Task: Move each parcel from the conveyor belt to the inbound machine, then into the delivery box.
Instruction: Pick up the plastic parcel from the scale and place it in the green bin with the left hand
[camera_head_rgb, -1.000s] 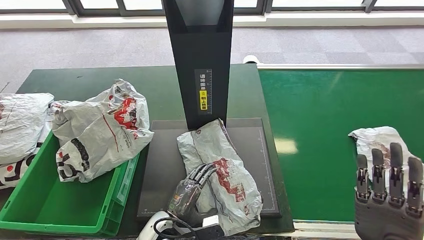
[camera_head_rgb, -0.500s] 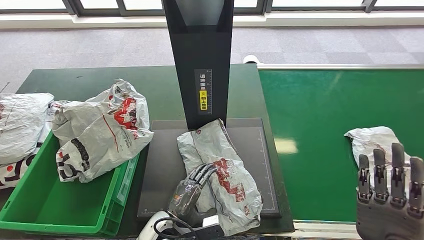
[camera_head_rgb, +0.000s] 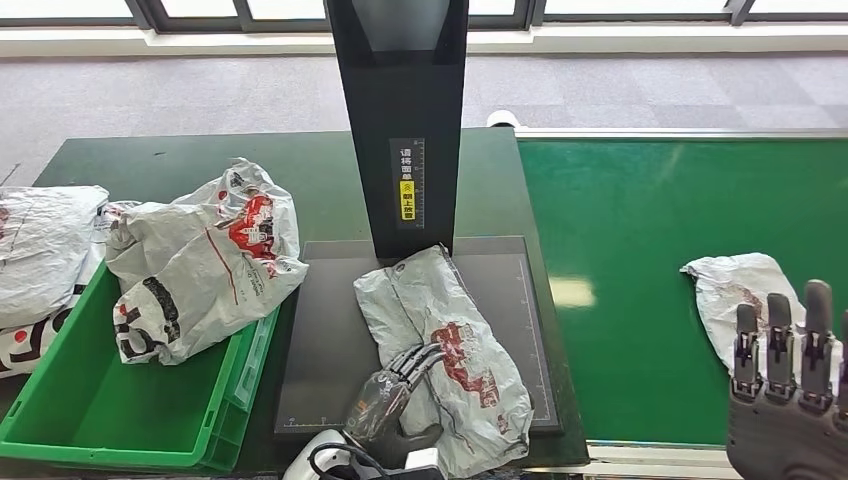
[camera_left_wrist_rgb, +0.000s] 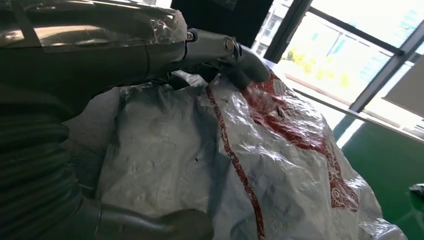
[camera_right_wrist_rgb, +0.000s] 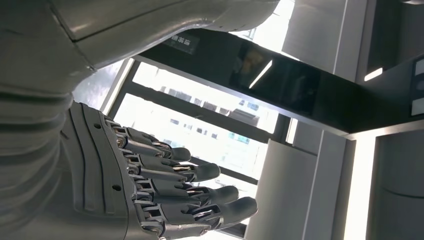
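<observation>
On the dark scanner plate (camera_head_rgb: 325, 330) below the black upright column (camera_head_rgb: 400, 120), a crumpled grey plastic parcel with red print (camera_head_rgb: 440, 345) was under the left hand (camera_head_rgb: 395, 390), fingers reaching over its top, right hand (camera_head_rgb: 790, 400) raised beside the green conveyor belt (camera_head_rgb: 650, 220), fingers apart and straight, a second grey parcel (camera_head_rgb: 735, 295) lay there.

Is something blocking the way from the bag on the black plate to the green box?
Mostly no. The bag under the left robot hand has bare plate beside it, but another parcel overhangs the green box rim.
</observation>
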